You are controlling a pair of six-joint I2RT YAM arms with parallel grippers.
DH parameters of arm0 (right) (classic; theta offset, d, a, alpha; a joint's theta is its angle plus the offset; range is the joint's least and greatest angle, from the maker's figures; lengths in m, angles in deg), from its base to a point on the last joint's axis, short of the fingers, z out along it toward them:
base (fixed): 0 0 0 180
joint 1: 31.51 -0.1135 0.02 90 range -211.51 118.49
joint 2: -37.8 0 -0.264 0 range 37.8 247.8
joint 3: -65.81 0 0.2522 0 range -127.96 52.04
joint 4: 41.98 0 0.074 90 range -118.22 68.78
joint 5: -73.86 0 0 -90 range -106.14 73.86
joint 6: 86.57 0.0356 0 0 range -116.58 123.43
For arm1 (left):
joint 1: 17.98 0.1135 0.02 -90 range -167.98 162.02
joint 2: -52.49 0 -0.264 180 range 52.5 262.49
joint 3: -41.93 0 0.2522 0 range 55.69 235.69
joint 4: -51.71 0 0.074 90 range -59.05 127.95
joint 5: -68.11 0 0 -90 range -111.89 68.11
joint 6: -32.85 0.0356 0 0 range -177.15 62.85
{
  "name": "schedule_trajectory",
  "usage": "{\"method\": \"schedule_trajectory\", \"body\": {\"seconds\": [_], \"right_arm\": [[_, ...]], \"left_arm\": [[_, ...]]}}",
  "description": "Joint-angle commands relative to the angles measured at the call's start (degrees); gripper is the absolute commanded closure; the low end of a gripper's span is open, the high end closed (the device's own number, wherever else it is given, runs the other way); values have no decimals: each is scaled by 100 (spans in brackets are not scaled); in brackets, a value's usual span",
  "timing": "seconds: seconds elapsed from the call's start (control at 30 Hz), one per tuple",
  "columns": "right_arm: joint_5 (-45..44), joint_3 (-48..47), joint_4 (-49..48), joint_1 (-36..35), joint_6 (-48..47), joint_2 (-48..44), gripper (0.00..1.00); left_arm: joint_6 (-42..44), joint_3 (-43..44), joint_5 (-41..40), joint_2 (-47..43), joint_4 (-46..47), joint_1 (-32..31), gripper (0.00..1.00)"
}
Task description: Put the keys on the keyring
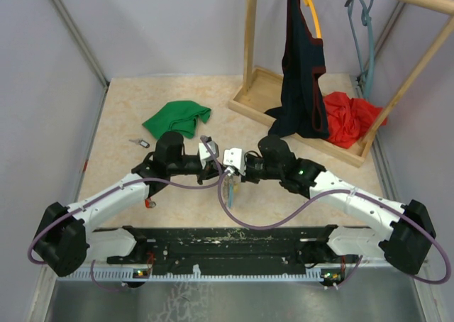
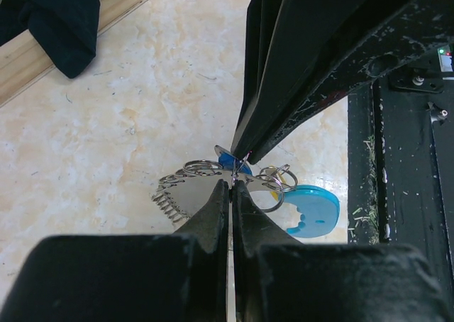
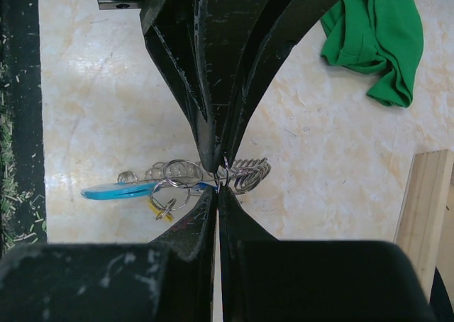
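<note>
Fingers pressed shut, the left tool (image 2: 231, 186) and right tool (image 3: 218, 191) meet tip to tip, both pinching the keyring (image 2: 172, 198), a loop of silvery coiled metal with small split rings and a light blue plastic band (image 2: 312, 212). It is held well above the pale marbled counter (image 2: 120, 102), in front of the arm bases. A blue-headed key (image 2: 225, 162) sits at the pinch and a yellow-headed key (image 3: 157, 207) dangles beside the rings, apparently threaded on. The step seems to call for one tool anchoring the ring steadily while the other works a gap, since such thin wire could slip from either grip.
</note>
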Motion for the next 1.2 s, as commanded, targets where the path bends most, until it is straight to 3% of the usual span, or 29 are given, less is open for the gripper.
{"method": "schedule_trajectory", "body": {"seconds": [0.0,0.5,1.03,1.17], "right_arm": [[167,-210,-78,-150,-34,-132,100],[41,-115,-126,-173,-62,-138,100],[-24,481,-992,-168,153,-325,100],[101,583,-1267,-172,186,-191,100]], "left_arm": [[-229,211,-382,12,262,-10,100],[-500,146,-694,-129,377,-10,100],[-1435,-625,-981,-686,1769,16,100],[-1934,-939,-1167,-736,2578,16,100]]}}
